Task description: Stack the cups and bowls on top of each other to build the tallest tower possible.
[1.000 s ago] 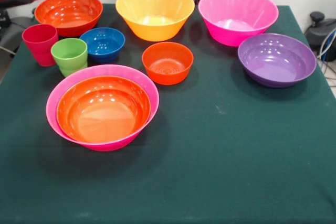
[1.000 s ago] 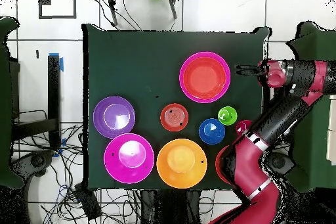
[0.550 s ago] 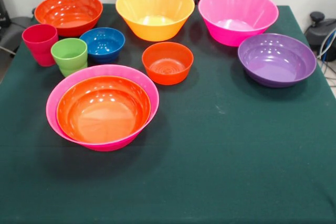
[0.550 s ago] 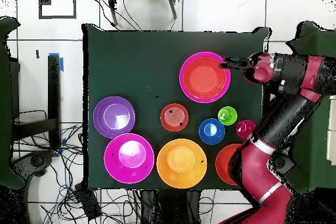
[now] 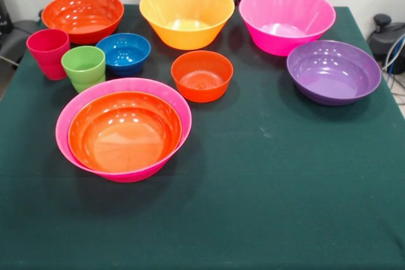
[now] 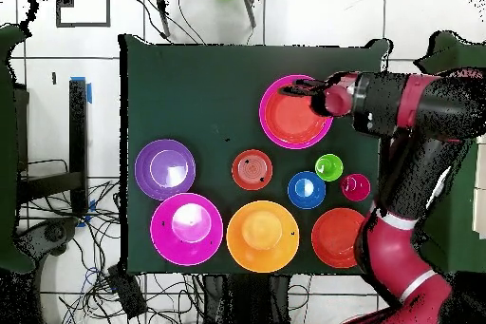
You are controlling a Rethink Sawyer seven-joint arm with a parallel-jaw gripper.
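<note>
A red-orange bowl (image 5: 124,131) sits nested inside a magenta bowl (image 5: 76,107) near the front left of the green table (image 5: 285,181); that pair is the only stack. Every other container stands alone and holds nothing. Behind the stack are the green cup (image 5: 83,67) and red cup (image 5: 48,52), just beside each other, with the blue bowl (image 5: 123,52) next to the green one. A second red-orange bowl (image 5: 83,16), the big orange bowl (image 5: 186,14) and a second magenta bowl (image 5: 286,19) line the far edge. The small orange-red bowl (image 5: 202,75) sits mid-table and the purple bowl (image 5: 333,71) off to the right.

From above, the arm (image 6: 418,106) reaches over the table's edge, its gripper (image 6: 306,87) above the stack's rim. Its fingers stand wide open. The front view shows no arm.
</note>
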